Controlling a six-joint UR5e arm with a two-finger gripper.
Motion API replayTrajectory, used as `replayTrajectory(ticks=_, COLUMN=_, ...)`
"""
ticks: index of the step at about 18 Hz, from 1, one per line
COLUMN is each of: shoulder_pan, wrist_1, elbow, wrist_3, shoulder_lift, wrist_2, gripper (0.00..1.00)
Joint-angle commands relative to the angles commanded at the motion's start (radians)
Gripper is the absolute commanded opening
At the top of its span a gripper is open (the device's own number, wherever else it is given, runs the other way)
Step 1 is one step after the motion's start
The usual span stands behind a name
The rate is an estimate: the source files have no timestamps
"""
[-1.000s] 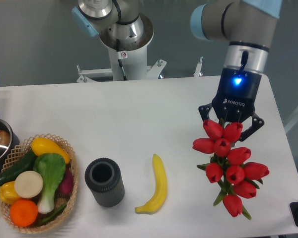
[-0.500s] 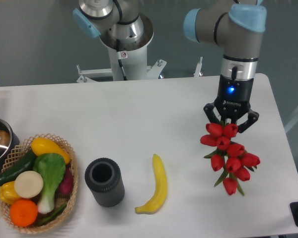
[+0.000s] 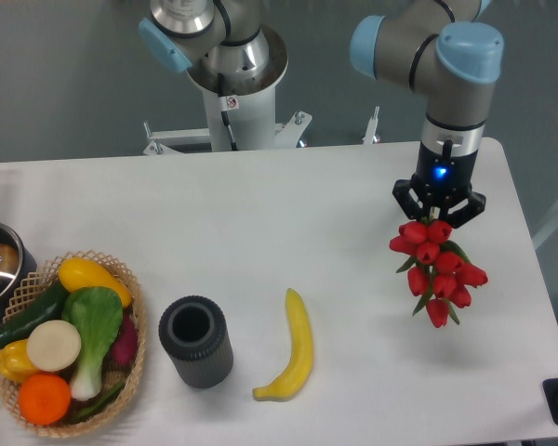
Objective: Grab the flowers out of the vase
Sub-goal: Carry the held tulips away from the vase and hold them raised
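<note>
Red flowers (image 3: pixel 436 271) with green leaves; black hand (image 3: pixel 439 212) showing a blue light; dark grey ribbed vase (image 3: pixel 196 341); yellow banana (image 3: pixel 294 347) right of the vase; white table (image 3: pixel 260 223); tan woven basket (image 3: pixel 136 334).

Flowers (image 3: pixel 434 271): bunch of red tulips, closed buds, green stems, hanging from the claw out of the vase, well right of it. Vase (image 3: pixel 196 341): dark ribbed cylinder, upright, mouth open.

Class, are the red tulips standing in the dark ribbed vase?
No: the dark ribbed vase is empty, and the red tulips hang from the claw far to its right.
</note>
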Motion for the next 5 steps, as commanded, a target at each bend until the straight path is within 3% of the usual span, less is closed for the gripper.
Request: replayTrajectory(ticks=5, shoulder_pan=-0.020, wrist_1=-0.009, elbow=0.049, wrist_3=0.000, shoulder_lift=-0.035, wrist_2=0.048, gripper=0.04)
